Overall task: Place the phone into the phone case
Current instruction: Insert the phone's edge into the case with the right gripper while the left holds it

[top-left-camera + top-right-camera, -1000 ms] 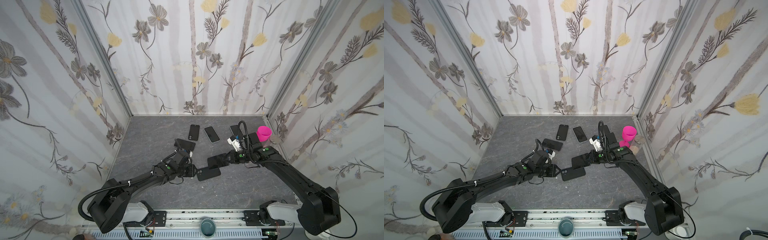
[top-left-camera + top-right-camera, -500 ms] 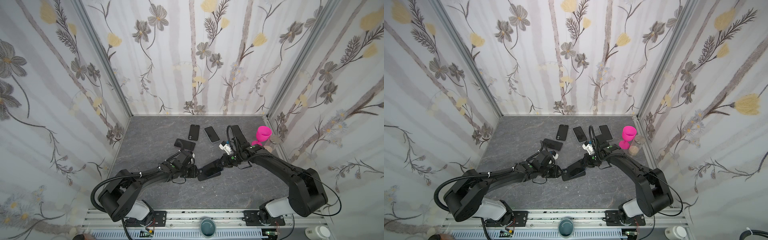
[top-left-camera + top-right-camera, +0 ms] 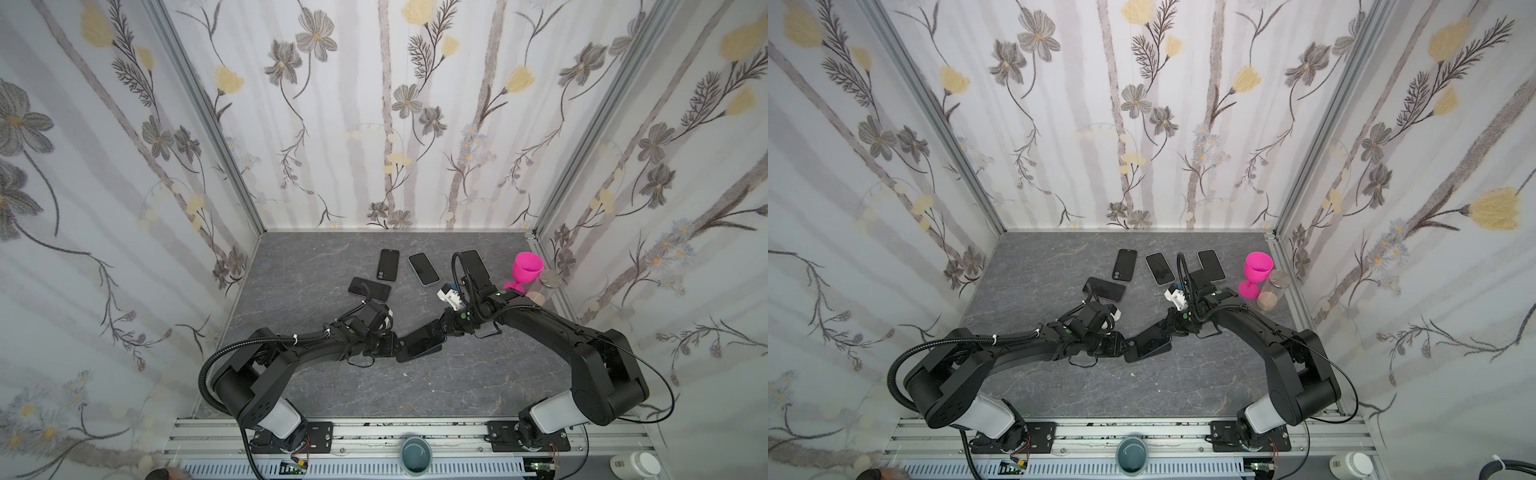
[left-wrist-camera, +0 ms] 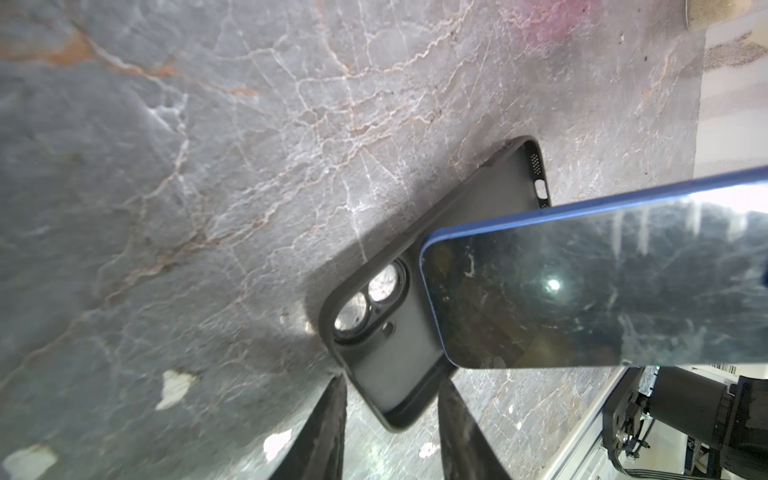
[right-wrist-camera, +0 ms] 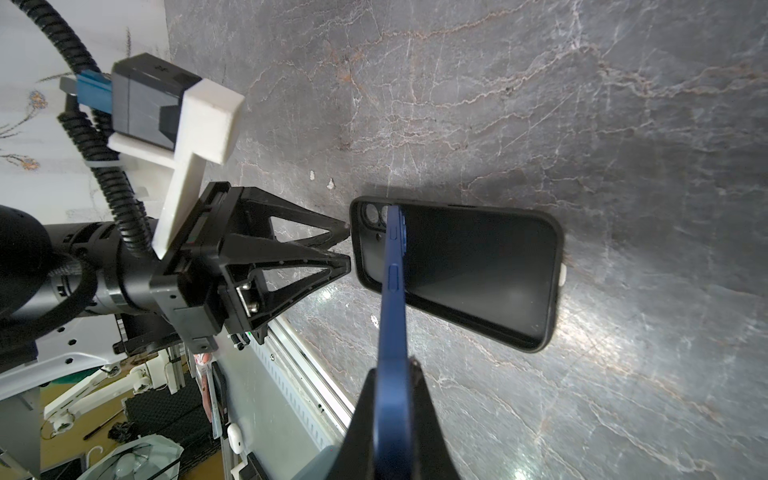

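While the right pincer [image 5: 392, 384] is shut tight on the blue phone [image 5: 390, 316], pinching it across its thickness near one end, I see the phone hanging tilted over the black phone case [image 5: 478, 266], free end lowest. That free end sits over the case's camera-cutout end. I can't tell from any view whether it touches the case floor.

The case lies open side up, flat on the grey marble worktop [image 3: 291, 270]. It's roughly midway between the left and right edges, nearer the front edge than the back. Both lens holes and the port slots in the far wall show uncovered in the left wrist view.

The left pincer [image 5: 348, 245] is low at the camera end of the case, jaws a narrow gap apart. Its tips are right at the short wall, with one corner of the case between them. It isn't squeezing the case.

In both top views the two arms meet nose to nose over the case. Toward the back edge there's a row of three dark handsets [image 3: 423, 269], plus a fourth handset [image 3: 370, 289] lying nearer. A pink goblet [image 3: 1257, 270] stands by the back right corner, with a glass jar [image 3: 1273, 291] just beside it.
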